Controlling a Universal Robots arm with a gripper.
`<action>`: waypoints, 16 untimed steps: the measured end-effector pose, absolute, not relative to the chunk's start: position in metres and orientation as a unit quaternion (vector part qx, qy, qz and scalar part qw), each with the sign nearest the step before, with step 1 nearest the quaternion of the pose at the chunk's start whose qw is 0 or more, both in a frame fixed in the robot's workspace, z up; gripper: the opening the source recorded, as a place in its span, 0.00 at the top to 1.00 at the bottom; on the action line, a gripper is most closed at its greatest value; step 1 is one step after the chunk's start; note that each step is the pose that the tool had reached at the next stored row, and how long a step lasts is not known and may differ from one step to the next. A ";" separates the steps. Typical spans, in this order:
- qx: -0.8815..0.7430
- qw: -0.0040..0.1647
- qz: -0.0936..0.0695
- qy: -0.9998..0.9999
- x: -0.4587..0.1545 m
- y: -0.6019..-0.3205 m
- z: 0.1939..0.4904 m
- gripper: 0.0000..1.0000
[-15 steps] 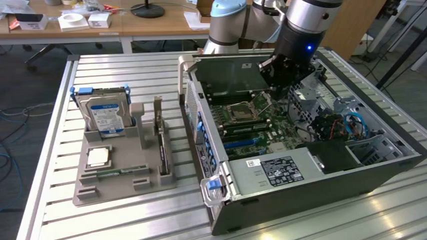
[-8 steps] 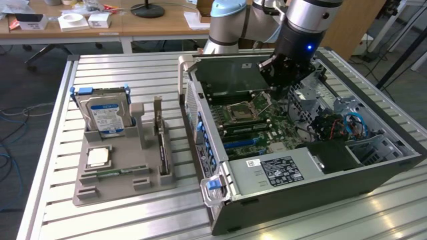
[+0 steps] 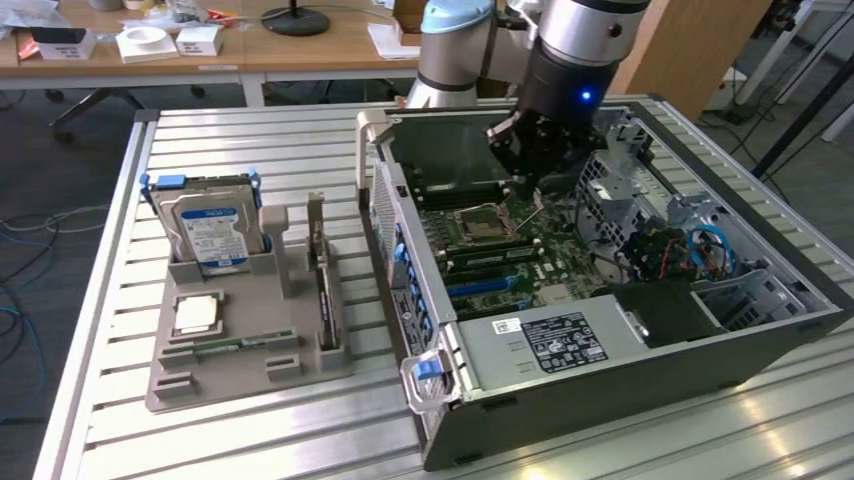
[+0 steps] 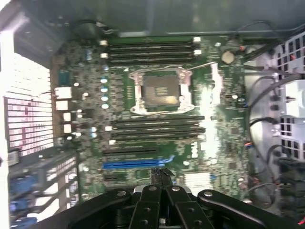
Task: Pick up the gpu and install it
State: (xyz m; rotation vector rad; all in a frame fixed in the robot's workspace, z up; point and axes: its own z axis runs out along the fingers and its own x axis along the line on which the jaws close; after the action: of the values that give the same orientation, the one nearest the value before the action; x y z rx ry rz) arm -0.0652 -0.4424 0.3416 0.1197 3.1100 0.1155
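Note:
The open computer case (image 3: 747, 350) lies on the slatted table with its motherboard (image 4: 157, 109) facing up. My gripper (image 3: 534, 175) hangs inside the case over the board, near the CPU socket (image 3: 481, 225). In the wrist view the gripper (image 4: 160, 174) is shut, fingers pressed together with nothing visible between them, just below the blue expansion slot (image 4: 131, 164) in the picture. A thin dark card, apparently the gpu (image 3: 324, 285), stands on edge in the grey fixture (image 3: 214, 385) at the exterior view's left, well away from the gripper.
The fixture also holds a hard drive (image 3: 207, 225), a CPU chip (image 3: 198, 315) and a memory stick (image 3: 240, 345). Inside the case are a power supply (image 3: 561, 340), drive cages (image 3: 621, 170) and blue cables (image 3: 701, 250). Desks stand behind the table.

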 end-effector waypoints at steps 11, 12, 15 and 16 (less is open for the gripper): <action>0.038 0.014 0.037 0.998 -0.094 -0.442 0.342 0.90; 0.038 0.014 0.037 0.998 -0.094 -0.442 0.342 0.90; 0.038 0.014 0.037 0.998 -0.090 -0.442 0.342 0.90; 0.038 0.014 0.037 0.998 -0.086 -0.442 0.342 0.90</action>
State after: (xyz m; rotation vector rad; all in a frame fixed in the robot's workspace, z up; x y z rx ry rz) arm -0.0860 -0.4424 0.3417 0.1199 3.1100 0.1154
